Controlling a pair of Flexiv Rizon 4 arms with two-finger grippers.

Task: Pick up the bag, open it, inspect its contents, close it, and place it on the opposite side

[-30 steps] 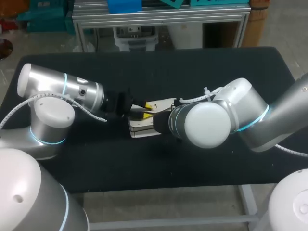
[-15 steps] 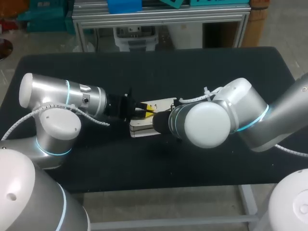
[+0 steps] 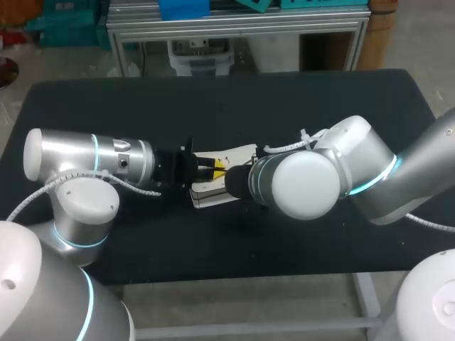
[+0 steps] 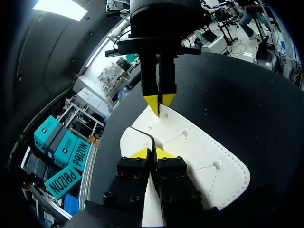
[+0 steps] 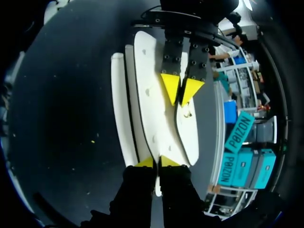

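Observation:
A white bag (image 3: 212, 196) with stitched panels and a thin black strap lies at the middle of the black table (image 3: 320, 99). My left gripper (image 3: 207, 168) comes in from the left and meets my right gripper (image 3: 222, 169) over the bag's upper flap. In the left wrist view my left gripper (image 4: 152, 153) is shut on the thin edge of the white flap (image 4: 204, 152), by the black strap (image 4: 148, 137); my right gripper (image 4: 159, 101) pinches the flap's far end. In the right wrist view my right gripper (image 5: 156, 162) is shut on the bag (image 5: 142, 90), facing my left gripper (image 5: 181, 90).
Open black tabletop surrounds the bag on all sides. My right arm's large wrist (image 3: 306, 177) hangs over the table just right of the bag and hides part of it. An aluminium frame (image 3: 234, 21) runs behind the table's far edge.
My left gripper has closed its fingers on the bag's flap. The left arm has swung lower and its wrist has levelled out. The right arm and the bag have stayed put.

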